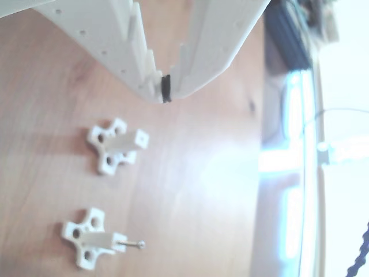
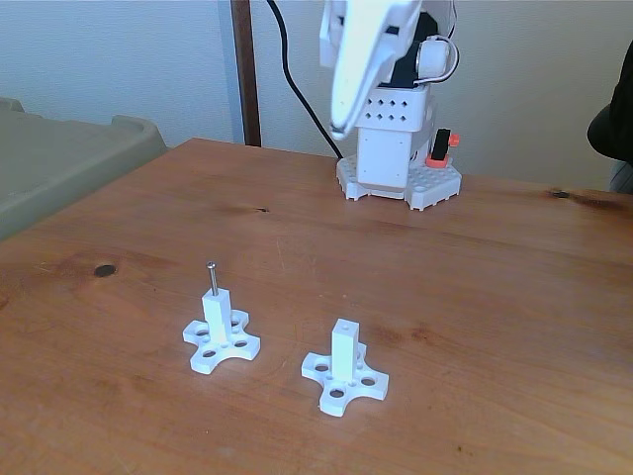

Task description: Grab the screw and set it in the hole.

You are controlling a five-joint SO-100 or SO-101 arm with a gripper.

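The small silver-grey metal screw stands upright in the tip of the left-hand white plastic post with a cross-shaped base in the fixed view, head up, shank seated in that post's top. The second white post stands near it to the right on the brown wooden bench, and the tiny hole in its square tip face looks empty. The white plastic end effector hangs high above the bench, well apart from both posts, its two toothed fingers pressed together at the tips and pinching nothing. The step in hand looks like reaching for the screw: I judge it best to spread the fingers first, come down straight over the screw head, close on the bare shank just under the head, and lift vertically so the light post is not dragged or tipped. No brand, label or readable writing appears anywhere.
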